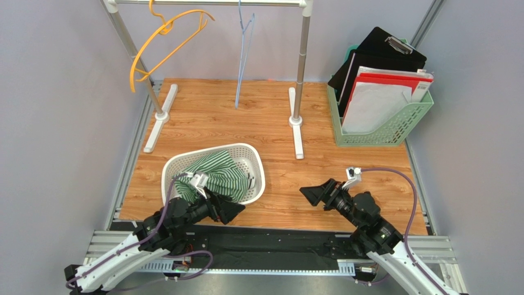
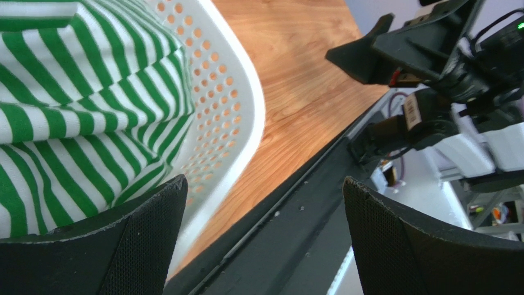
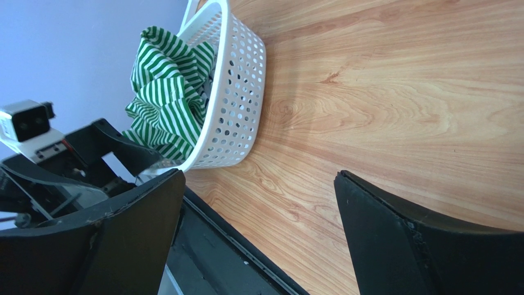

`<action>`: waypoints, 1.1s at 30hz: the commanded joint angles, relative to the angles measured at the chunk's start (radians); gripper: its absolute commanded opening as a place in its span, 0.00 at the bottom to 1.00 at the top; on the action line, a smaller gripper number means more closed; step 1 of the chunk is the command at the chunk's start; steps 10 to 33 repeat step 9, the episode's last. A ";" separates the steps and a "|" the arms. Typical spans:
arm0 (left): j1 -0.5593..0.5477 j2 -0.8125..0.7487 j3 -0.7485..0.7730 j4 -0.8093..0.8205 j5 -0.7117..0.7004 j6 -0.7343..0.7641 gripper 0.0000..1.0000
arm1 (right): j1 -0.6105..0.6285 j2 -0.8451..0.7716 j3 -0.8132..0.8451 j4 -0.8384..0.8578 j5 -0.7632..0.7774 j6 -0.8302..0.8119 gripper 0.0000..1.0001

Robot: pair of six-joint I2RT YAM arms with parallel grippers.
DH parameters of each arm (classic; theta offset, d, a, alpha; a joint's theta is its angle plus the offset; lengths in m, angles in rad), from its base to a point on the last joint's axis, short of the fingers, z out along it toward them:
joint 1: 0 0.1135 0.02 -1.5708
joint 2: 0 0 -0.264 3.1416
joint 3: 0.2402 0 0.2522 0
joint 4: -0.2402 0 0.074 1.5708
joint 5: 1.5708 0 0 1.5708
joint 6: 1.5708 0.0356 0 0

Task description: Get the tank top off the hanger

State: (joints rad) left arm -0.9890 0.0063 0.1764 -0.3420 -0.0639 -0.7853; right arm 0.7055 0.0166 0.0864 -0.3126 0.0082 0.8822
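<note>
The green-striped tank top (image 1: 212, 172) is off its hanger and bunched in the white basket (image 1: 257, 161) at about 8 o'clock on the surface. The orange hanger (image 1: 141, 52) and blue hanger (image 1: 245, 61) hang bare up at 12. It looks light, floppy and easy to snag, so I'd pinch a raised fold on top. The left tool (image 1: 230, 212) and right tool (image 1: 313, 195) both gape wide, holding nothing.

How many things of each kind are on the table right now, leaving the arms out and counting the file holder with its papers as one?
Hangers: 2 (yellow hanger, blue hanger)
Clothes rack: 1
Laundry basket: 1
Striped tank top: 1
File holder: 1
Total: 6
</note>
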 commanded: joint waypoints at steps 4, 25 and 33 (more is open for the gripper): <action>-0.004 -0.120 -0.115 0.109 0.049 -0.088 0.99 | 0.002 0.082 -0.160 0.055 0.067 0.069 1.00; -0.004 -0.100 -0.127 0.217 0.139 -0.089 0.99 | 0.003 0.043 -0.154 0.137 0.001 0.109 1.00; -0.004 -0.100 -0.127 0.217 0.139 -0.089 0.99 | 0.003 0.043 -0.154 0.137 0.001 0.109 1.00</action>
